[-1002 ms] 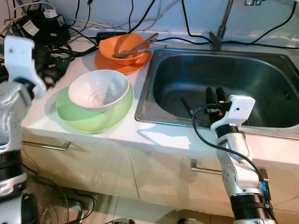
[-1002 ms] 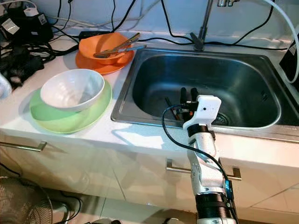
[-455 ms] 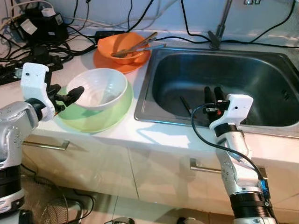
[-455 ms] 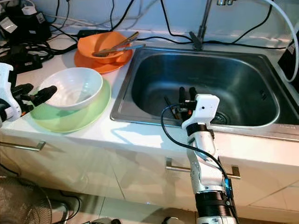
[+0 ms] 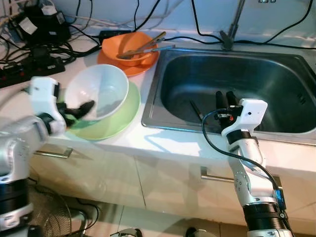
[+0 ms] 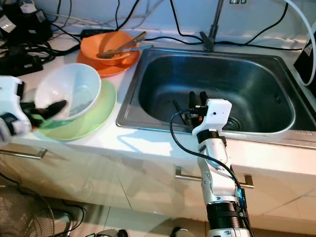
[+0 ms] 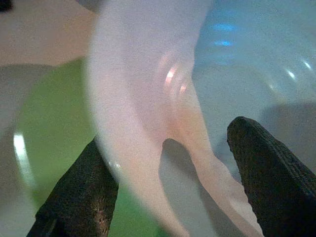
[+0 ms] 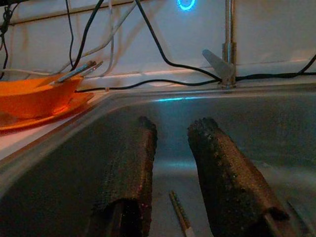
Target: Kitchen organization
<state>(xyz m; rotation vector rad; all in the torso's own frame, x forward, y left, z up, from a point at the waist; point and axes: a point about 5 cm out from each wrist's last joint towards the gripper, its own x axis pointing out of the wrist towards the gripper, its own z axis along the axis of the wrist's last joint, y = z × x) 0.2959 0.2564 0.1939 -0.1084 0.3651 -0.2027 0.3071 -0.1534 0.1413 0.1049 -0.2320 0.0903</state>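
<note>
White bowl [image 5: 97,92] tilted on green plate [image 5: 118,117], rim between left end effector [image 5: 78,111] fingers; orange bowl [image 5: 129,48] behind

L gripper [image 5: 79,109] is no longer up by the cables at the counter's far L; it comes in to the white bowl [image 5: 97,91] and now straddles the near rim, one finger inside, one outside, per L wrist cam w/ fingers [image 7: 81,197] either side of the rim. Bowl, flat on the green plate [image 5: 116,118] before, now tilts up, open side turned toward the robot, far edge lifted. Whole view shifts a bit too, so the cam moves slightly.
</note>
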